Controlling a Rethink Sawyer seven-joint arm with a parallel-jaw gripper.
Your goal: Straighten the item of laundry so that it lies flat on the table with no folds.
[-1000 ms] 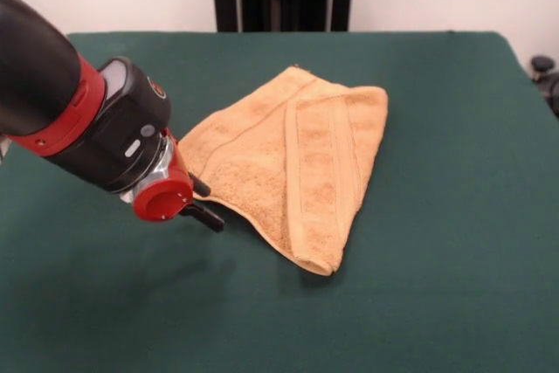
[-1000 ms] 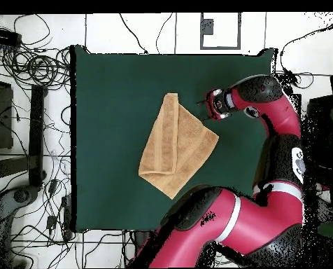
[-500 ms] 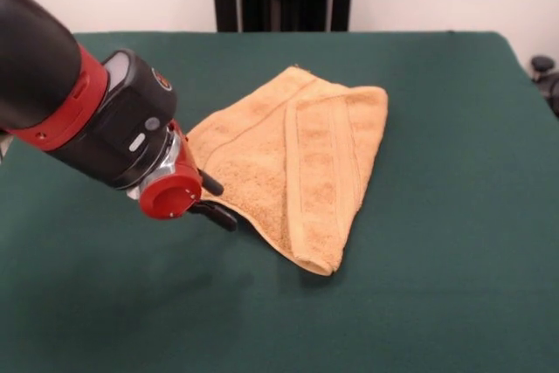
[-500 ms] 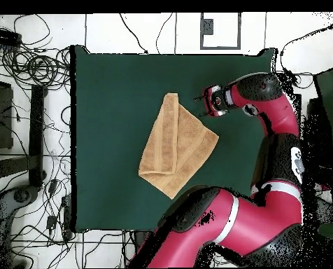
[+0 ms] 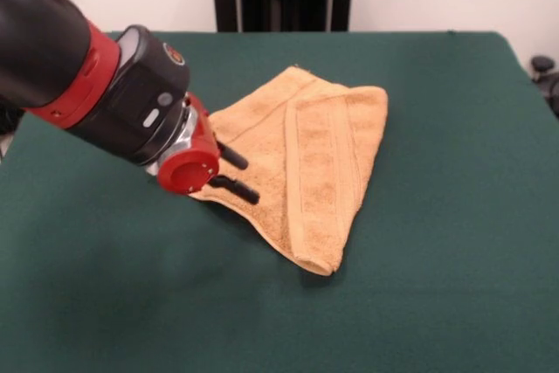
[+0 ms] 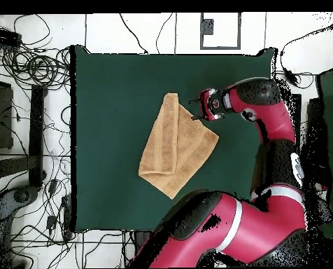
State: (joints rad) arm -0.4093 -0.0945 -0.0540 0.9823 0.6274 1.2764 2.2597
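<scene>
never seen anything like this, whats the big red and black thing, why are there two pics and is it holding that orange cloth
The red and black thing is a robot arm. At its tip is a gripper, two dark fingers that stand apart, open, so nothing is held. One picture looks across the table from the front; the other looks straight down from above and shows most of the arm. On the green table lies a golden-tan towel, folded over itself on one side. The fingers point at the towel's edge; whether they touch it, I cannot tell.
</scene>
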